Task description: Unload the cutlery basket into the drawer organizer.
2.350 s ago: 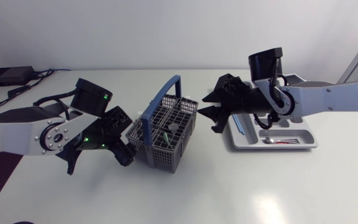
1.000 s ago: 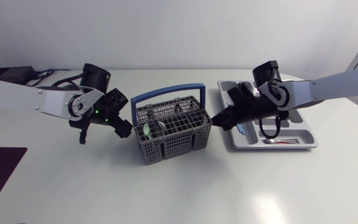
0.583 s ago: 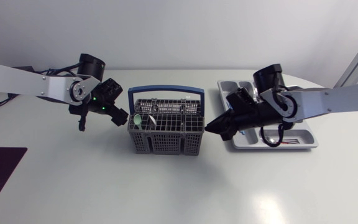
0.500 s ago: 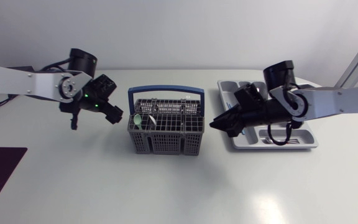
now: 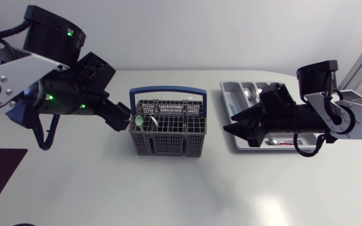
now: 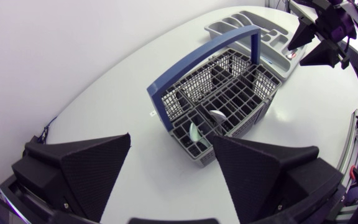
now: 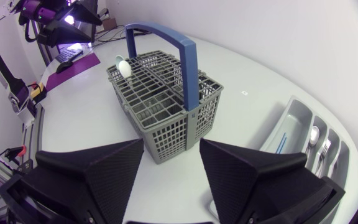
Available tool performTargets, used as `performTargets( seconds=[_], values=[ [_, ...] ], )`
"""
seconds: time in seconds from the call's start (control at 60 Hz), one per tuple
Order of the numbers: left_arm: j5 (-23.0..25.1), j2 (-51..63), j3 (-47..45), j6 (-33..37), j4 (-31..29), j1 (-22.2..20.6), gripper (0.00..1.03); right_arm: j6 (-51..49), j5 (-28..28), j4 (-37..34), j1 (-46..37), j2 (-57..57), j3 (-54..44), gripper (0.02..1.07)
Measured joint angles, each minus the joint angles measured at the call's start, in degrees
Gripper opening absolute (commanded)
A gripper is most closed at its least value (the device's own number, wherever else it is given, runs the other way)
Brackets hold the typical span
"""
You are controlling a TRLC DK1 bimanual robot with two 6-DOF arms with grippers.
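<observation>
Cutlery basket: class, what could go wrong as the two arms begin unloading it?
The upright blue handle spans the cutlery basket; a descending gripper may catch it and tip the basket. The left gripper and right gripper, both open, flank it; reaching together, they might collide. The broad fingers may jam in the narrow cells around the pale green spoon.

— How was the light over the table?
— Bright and even, from above. The white top carried a pale sheen near its front edge, and the cutlery basket threw only a faint, soft shadow.
— Any glare?
— Small green lamps glowed on the left arm. Both wrist views bowed the table's edge, with dark corners behind the left gripper and right gripper.
</observation>
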Motion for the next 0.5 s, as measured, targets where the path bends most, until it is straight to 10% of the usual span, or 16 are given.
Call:
performTargets(
  seconds=[0.5],
  values=[
    [-1.95, 8.92, 0.04, -2.43, 1.05, -1.99, 0.86, -0.35, -0.02, -3.93, 0.46, -6.78, -2.12, 0.71]
  ],
)
